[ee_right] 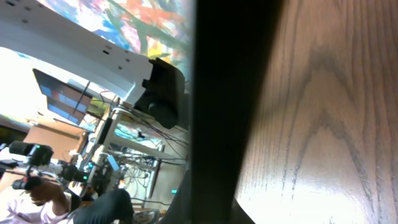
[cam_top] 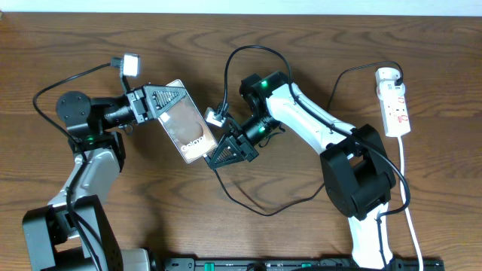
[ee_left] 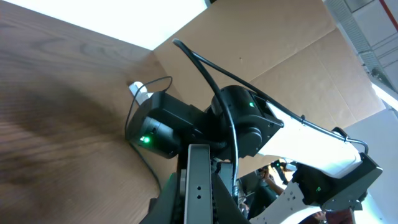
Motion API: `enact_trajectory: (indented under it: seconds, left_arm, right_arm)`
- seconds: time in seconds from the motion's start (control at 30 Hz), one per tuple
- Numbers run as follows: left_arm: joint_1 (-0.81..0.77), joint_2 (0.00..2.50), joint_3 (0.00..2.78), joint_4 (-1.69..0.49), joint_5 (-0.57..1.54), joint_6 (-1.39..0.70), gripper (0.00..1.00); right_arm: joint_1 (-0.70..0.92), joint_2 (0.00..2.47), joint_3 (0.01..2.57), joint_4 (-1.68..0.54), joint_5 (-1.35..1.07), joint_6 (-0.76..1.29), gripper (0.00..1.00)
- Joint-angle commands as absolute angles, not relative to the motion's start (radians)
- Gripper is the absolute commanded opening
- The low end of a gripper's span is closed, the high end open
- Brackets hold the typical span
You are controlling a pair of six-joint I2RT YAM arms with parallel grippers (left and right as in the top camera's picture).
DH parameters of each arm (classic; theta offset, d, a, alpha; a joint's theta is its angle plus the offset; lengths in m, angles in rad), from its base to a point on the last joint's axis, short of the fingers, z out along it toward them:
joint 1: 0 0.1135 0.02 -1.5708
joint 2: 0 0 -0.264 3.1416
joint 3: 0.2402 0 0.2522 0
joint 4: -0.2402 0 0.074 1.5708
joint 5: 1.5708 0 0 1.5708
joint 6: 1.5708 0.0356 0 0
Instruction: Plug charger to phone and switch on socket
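Note:
The phone (cam_top: 192, 135) is held tilted above the table's middle, its "Galaxy" lettering facing up. My left gripper (cam_top: 177, 111) is shut on its upper end. In the left wrist view its grey edge (ee_left: 199, 180) stands between the fingers. My right gripper (cam_top: 213, 158) is shut at the phone's lower end, and the charger's black cable (cam_top: 263, 213) trails out from it in a loop over the table. A dark band (ee_right: 230, 93) fills the middle of the right wrist view, hiding the connector tip. The white socket (cam_top: 393, 102) lies at the far right with a black plug at its top end.
The socket's white cord (cam_top: 407, 196) runs down the right side past the right arm's base (cam_top: 361, 177). Another black cable (cam_top: 252, 51) arcs above the right arm. Small white camera parts sit near each wrist (cam_top: 129, 64). Cardboard stands to the right of the table (ee_left: 267, 56).

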State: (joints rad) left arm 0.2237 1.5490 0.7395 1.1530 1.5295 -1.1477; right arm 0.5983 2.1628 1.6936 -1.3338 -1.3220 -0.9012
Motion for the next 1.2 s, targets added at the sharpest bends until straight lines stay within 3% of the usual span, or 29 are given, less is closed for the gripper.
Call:
enact_trajectory:
  seconds: [0.0,1.17]
  left_arm:
    - [0.171,1.541,0.748,1.158,1.571,-1.133,0.07]
    - [0.186,1.542,0.748,1.157,1.517,-1.08,0.07]
  right_arm:
    - [0.607,2.17,1.714,-1.304,-1.424,-0.859,0.01]
    - [0.602,2.17,1.714,-1.302,-1.451,-0.834,0.01]
